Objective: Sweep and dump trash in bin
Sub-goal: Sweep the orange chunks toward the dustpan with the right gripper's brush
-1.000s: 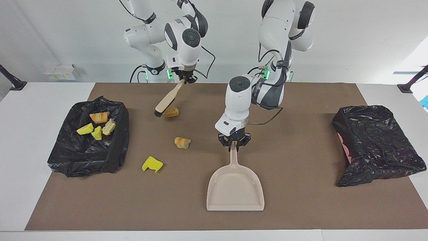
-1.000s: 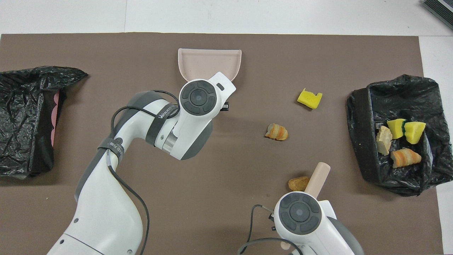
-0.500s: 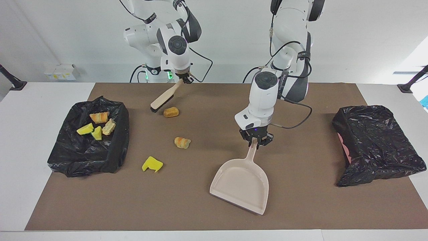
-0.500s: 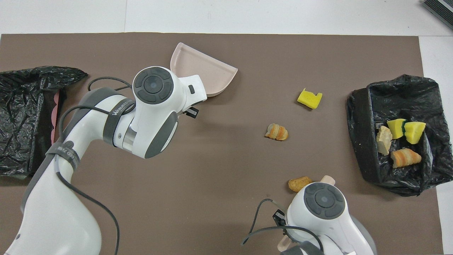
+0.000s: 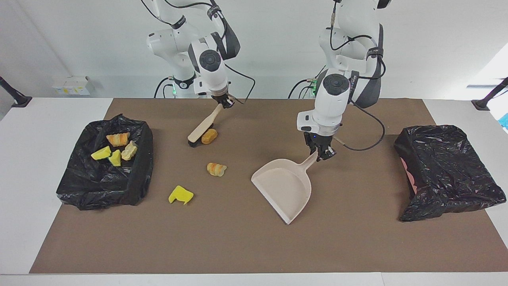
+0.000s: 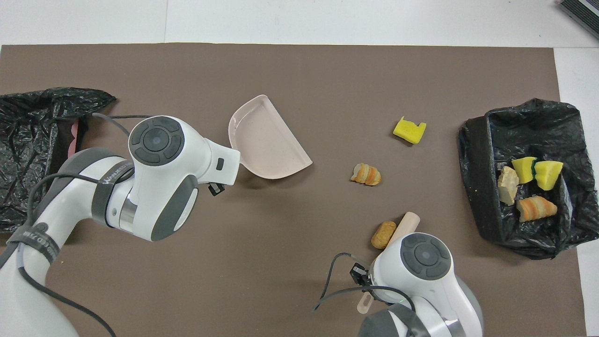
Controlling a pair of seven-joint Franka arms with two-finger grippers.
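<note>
Abt halfway, I'd say. Four pcs of trash already lie in the black-lined bin [image 5: 104, 167] at the right arm's end of the desk [image 5: 24, 167]: a striped croissant [image 5: 118, 138], two yellow wedges [image 5: 101, 153] and a tan chunk [image 5: 129, 150]. Three are left out on the brown mat [image 5: 238, 246]: a brown roll [image 5: 208, 136] nearest the robots, a striped roll [image 5: 216, 169] farther out, and a yellow wedge [image 5: 180, 195] farthest out.

Right pincer [image 5: 227, 103] is clamped on the handle of the brush [image 5: 202, 128], bristle end down on the mat and touching the brown roll. Left pincer [image 5: 323, 153] is closed tight on the handle of the dustpan [image 5: 283, 186], which is empty, its open lip slanting toward the striped roll but apart from it. So what's left, by my guess: brush the three pcs into the pan, carry it over, tip it into the bin.

A second black bag [image 5: 446, 171] sits at the left arm's end, nothing visible in it.

Facing view shows both grips and the brush head meeting the roll. From overhead the arms' wrists cover both pincers, and only the brush tip [image 6: 406, 223] pokes out beside the brown roll [image 6: 383, 235]; but that view looks down into the bin [image 6: 482, 196] and gives the pan's [image 6: 266, 140] angle vs the striped roll [image 6: 366, 174] and yellow wedge [image 6: 409, 130] more plainly
</note>
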